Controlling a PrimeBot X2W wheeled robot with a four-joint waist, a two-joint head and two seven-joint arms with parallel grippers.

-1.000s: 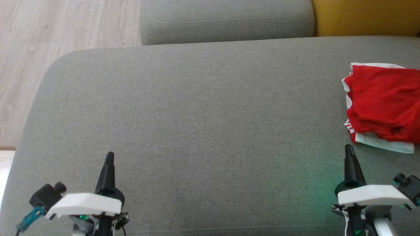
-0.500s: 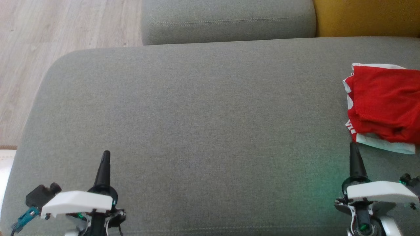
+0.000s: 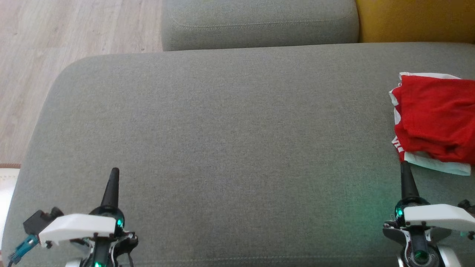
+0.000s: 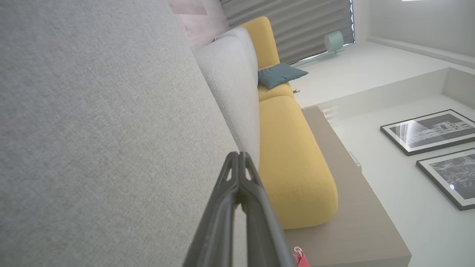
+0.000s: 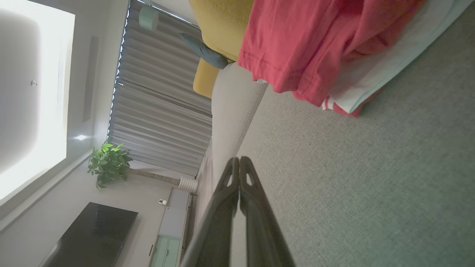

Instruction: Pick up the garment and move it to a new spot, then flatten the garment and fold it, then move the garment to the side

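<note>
Garment: red-and-white garment [image 3: 434, 118], folded up toward the right end of the grey sofa seat [image 3: 230, 129], partly cut off by the head view.
Right tool: the right tool [image 3: 404, 167] sits near the seat's front edge with its fingers pinched together and nothing held. Its tip is just short of the garment's near white hem.
Left tool: the left tool [image 3: 114, 172] is well away toward the seat's left front corner, also closed and empty.
Bearing: the garment lies just ahead of the right tool and slightly to its right.
Long axis: the visible side runs front to back; the full width can't be told.
Nearer arm: the right, easily. My call is that its fingers must part before it reaches in.
</note>
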